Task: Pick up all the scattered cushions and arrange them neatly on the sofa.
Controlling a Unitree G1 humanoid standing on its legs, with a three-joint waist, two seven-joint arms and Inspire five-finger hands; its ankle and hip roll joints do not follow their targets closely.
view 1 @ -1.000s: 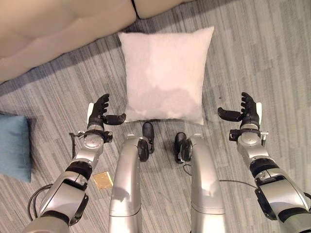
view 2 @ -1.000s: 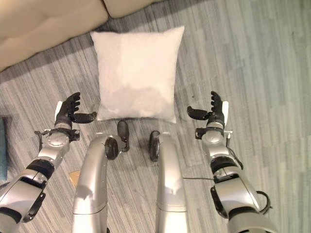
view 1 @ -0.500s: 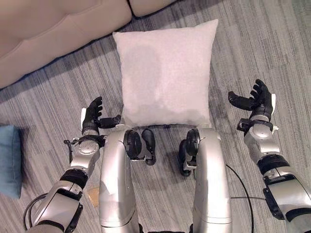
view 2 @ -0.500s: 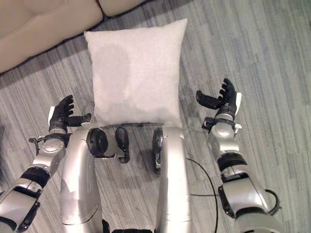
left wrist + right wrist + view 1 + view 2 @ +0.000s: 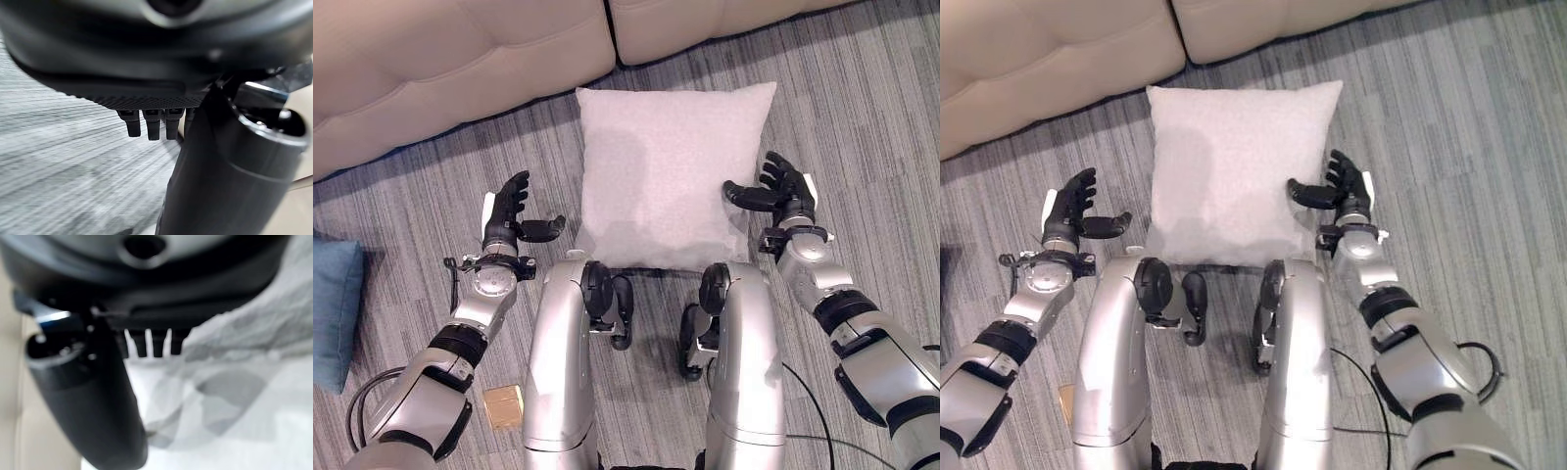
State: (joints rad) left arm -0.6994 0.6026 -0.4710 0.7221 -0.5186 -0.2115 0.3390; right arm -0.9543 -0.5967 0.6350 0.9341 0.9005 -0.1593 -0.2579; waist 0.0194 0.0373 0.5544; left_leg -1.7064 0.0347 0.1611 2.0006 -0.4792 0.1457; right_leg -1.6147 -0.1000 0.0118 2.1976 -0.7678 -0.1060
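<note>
Where the head views reach their upper edge, from ten o'clock round to one o'clock, a beige sofa is seen, its two seat sections divided by a dark seam near twelve o'clock. Below it, grey striped floor is spread across the scene. On that floor, close before the sofa and toward twelve o'clock from the robot, a white cushion is laid flat, roughly square, with its far edge near the sofa front but apart from it. At nine o'clock, by the edge of the left eye view, part of a blue cushion is seen lying on the floor, well apart from the white one.

At the white cushion's three o'clock edge the right robot hand is held with fingers extended and thumb spread, released, the thumb reaching over the cushion's border; whether cloth is actually touched cannot be told. White cushion fabric is shown just past the fingers in the right wrist view. At the cushion's nine o'clock side, beside it but apart, the left robot hand is raised, likewise released, nothing being held. A small tan square object is seen on the floor at about seven o'clock.
</note>
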